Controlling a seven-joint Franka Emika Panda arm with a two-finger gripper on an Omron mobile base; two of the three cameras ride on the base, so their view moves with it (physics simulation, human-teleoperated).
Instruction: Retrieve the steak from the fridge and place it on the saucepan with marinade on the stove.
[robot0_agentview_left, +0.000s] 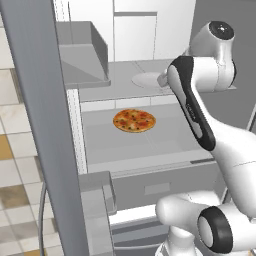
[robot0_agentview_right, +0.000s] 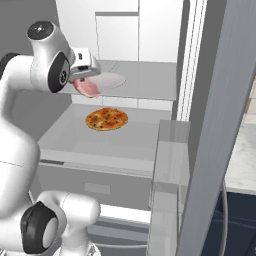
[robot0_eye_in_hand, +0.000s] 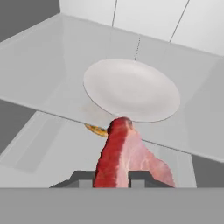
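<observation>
Left base view: open fridge door (robot0_agentview_left: 42, 125) runs up the left side as a grey steel slab, door bins on its inner face. Right of it the fridge (robot0_agentview_left: 135, 30) interior, white back wall, grey shelves. Upper shelf (robot0_agentview_left: 125, 75) carries a flat white plate (robot0_agentview_left: 146, 79); lower shelf (robot0_agentview_left: 140, 140) carries a round orange-topped pizza (robot0_agentview_left: 134, 120), roughly mid-shelf. Arm (robot0_agentview_left: 200, 120) rises from the lower right and bends across the fridge opening, its forearm covering the right end of the plate (tool itself hidden behind the arm here).

Right base view: arm on the left, tool (robot0_agentview_right: 86, 82) at the front edge of the upper shelf, just left of the plate (robot0_agentview_right: 107, 80). Steak (robot0_agentview_right: 89, 88) hangs pinkish-red from the tool, in the air, off the shelf and above and left of the pizza (robot0_agentview_right: 106, 119), clear of it. Right of the pizza, the other open door's bins and steel edge (robot0_agentview_right: 225, 125) fill the right side.

Hand view: steak (robot0_eye_in_hand: 124, 157) stands up between the two dark fingertips (robot0_eye_in_hand: 83, 177), dark red on its left face, paler pink on its right. Tool (robot0_eye_in_hand: 111, 178) is clamped on the steak, jaws nearly together with the meat between them. Plate (robot0_eye_in_hand: 131, 89) lies bare on the shelf beyond the steak. A sliver of pizza (robot0_eye_in_hand: 97, 130) shows under the shelf edge, left of the steak's tip.
</observation>
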